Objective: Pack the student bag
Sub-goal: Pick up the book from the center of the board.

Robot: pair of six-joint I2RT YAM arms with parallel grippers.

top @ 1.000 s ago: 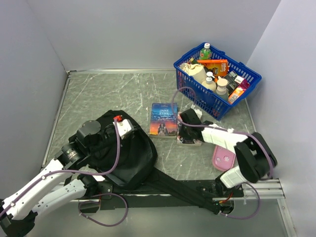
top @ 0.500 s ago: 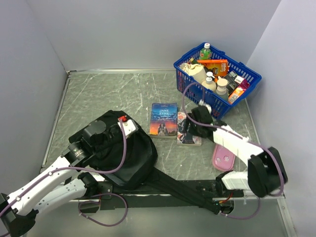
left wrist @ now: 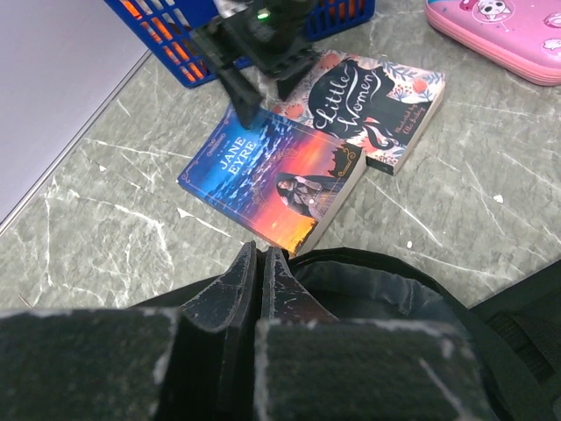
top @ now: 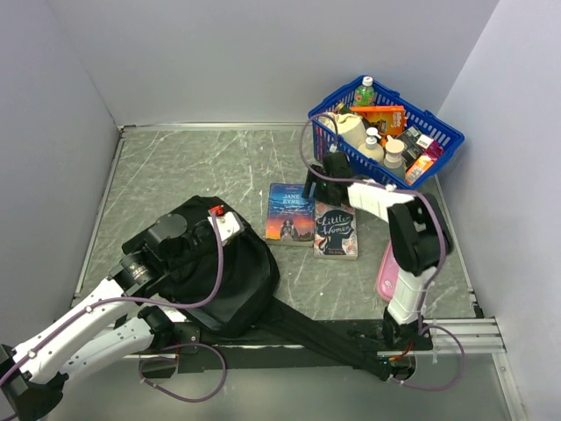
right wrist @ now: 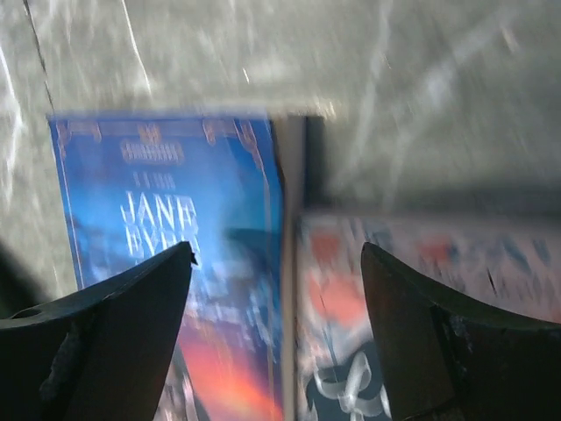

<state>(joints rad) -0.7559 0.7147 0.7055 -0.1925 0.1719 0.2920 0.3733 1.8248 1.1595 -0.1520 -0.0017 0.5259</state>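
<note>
The student bag (top: 235, 282), a soft black backpack, lies at the near left with its straps trailing right. My left gripper (top: 230, 230) sits on the bag's top, shut (left wrist: 260, 256) on the rim of its opening (left wrist: 377, 279). Two books lie side by side mid-table: a blue Jane Eyre (top: 291, 212) (left wrist: 272, 180) and a dark Little Women (top: 336, 231) (left wrist: 372, 105). My right gripper (top: 317, 186) hangs open just above the far ends of the books, over the seam between them (right wrist: 279, 254), holding nothing.
A blue plastic mesh basket (top: 453, 139) full of bottles and packets stands at the back right, close behind my right gripper. A pink pencil case (top: 389, 274) (left wrist: 500, 35) lies right of the books. Grey walls close in on three sides.
My right gripper has opened and swung from the near end of Little Women to the books' far ends, uncovering that book. The left arm and bag have barely moved.
</note>
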